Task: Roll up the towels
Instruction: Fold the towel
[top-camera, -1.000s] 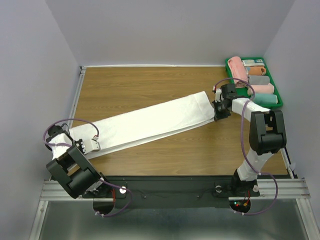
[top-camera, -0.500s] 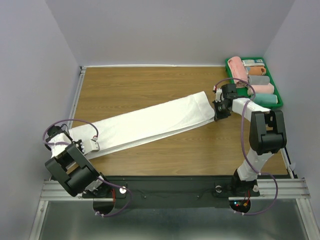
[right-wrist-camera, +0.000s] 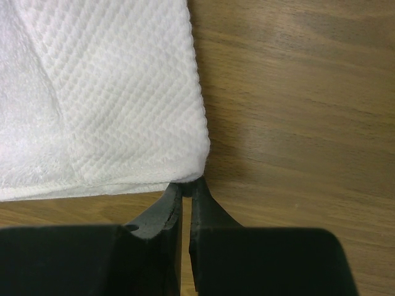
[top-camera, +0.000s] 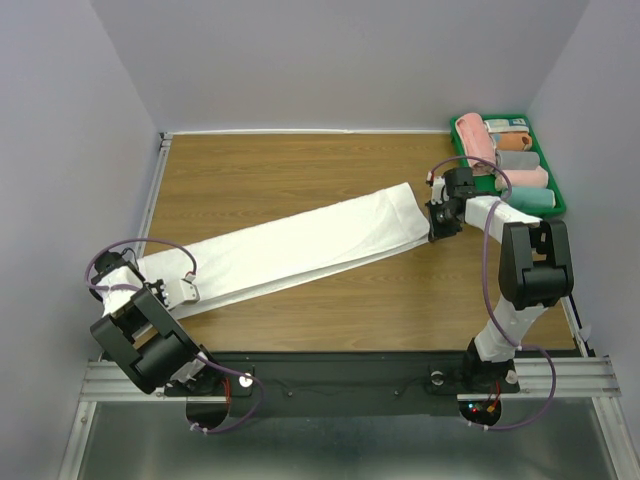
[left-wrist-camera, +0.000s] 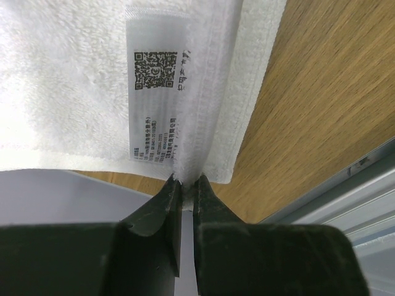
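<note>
A long white towel (top-camera: 300, 245), folded into a narrow strip, lies stretched diagonally across the wooden table (top-camera: 300, 165). My left gripper (top-camera: 186, 290) is at its lower left end. In the left wrist view the gripper (left-wrist-camera: 187, 180) is shut on the towel's hem (left-wrist-camera: 74, 92), just below the grey printed label (left-wrist-camera: 154, 105). My right gripper (top-camera: 438, 230) is at the upper right end. In the right wrist view that gripper (right-wrist-camera: 187, 185) is shut on the corner of the towel (right-wrist-camera: 111, 92).
A green tray (top-camera: 558, 196) at the back right corner holds rolled towels: pink (top-camera: 473, 140), orange (top-camera: 515, 142) and pale green (top-camera: 535, 197). The table's metal edge (left-wrist-camera: 364, 179) runs close beside the left gripper. Walls enclose the table on three sides.
</note>
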Controlling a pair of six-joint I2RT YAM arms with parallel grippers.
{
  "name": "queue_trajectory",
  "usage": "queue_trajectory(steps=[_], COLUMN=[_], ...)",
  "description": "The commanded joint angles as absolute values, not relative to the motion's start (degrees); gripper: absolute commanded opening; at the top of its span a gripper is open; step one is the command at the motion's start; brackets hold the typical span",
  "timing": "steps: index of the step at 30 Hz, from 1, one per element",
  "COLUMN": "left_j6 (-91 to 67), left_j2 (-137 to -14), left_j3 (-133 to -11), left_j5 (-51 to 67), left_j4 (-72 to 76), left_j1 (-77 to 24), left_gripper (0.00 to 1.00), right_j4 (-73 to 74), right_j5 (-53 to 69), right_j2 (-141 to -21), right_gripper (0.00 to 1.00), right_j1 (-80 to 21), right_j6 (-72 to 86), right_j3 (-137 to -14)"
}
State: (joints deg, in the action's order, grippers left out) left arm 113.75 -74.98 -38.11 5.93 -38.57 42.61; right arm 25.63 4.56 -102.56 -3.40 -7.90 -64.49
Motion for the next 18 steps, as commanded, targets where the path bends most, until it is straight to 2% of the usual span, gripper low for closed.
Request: queue_trajectory(steps=[1, 4, 5, 7, 8, 10, 13, 14, 15, 16, 18], left_j6=[122.1, 122.1, 122.1, 122.1, 122.1, 122.2, 122.8, 122.9, 123.1, 123.8, 123.7], left_j2=[-73.9, -73.8, -73.7, -72.8, -72.3, -70.8, -68.4, -67.7, -66.9, -65.4, -64.3], left_j3=[-39.0, -38.9, -38.8, -38.9, -39.1, -40.1, -42.6, -43.0, -43.3, -43.8, -44.3], left_j5=[1.1, 1.1, 1.2, 2.1, 2.6, 5.2, 8.6, 10.3, 11.1, 11.7, 14.3], left_j4=[-38.8, -38.8, -38.6, -39.1, -39.9, -42.2, -47.4, -49.5, -50.4, -52.2, -53.2], left_j1=[44.0, 44.0, 44.0, 44.0, 44.0, 44.0, 44.0, 44.0, 43.9, 43.9, 43.9], left_gripper=[0.0, 0.0, 0.13, 0.31, 0.34, 0.4, 0.6, 0.74, 0.78, 0.82, 0.82], right_j4=[27.0, 27.1, 27.4, 28.4, 28.7, 30.1, 34.5, 37.2, 38.5, 41.3, 43.6], right_j5=[-2.6, -1.9, -1.7, -0.4, -0.4, 3.2, 6.1, 6.9, 7.5, 9.1, 10.5], right_j2=[-104.7, -104.8, -104.7, -103.4, -102.7, -100.6, -97.0, -95.4, -94.8, -94.4, -94.0], right_gripper=[0.01, 0.01, 0.01, 0.03, 0.1, 0.18, 0.37, 0.46, 0.47, 0.53, 0.54], right_j1=[-1.2, -1.2, -1.3, -1.2, -1.2, -1.3, -1.3, -1.3, -1.2, -1.2, -1.3], right_j6=[-10.7, -10.8, -10.9, -11.3, -11.8, -12.2, -13.5, -14.7, -15.0, -16.2, -17.0], right_j3=[-62.1, -62.1, -62.1, -62.2, -62.1, -62.6, -65.1, -65.9, -66.7, -68.5, -70.3])
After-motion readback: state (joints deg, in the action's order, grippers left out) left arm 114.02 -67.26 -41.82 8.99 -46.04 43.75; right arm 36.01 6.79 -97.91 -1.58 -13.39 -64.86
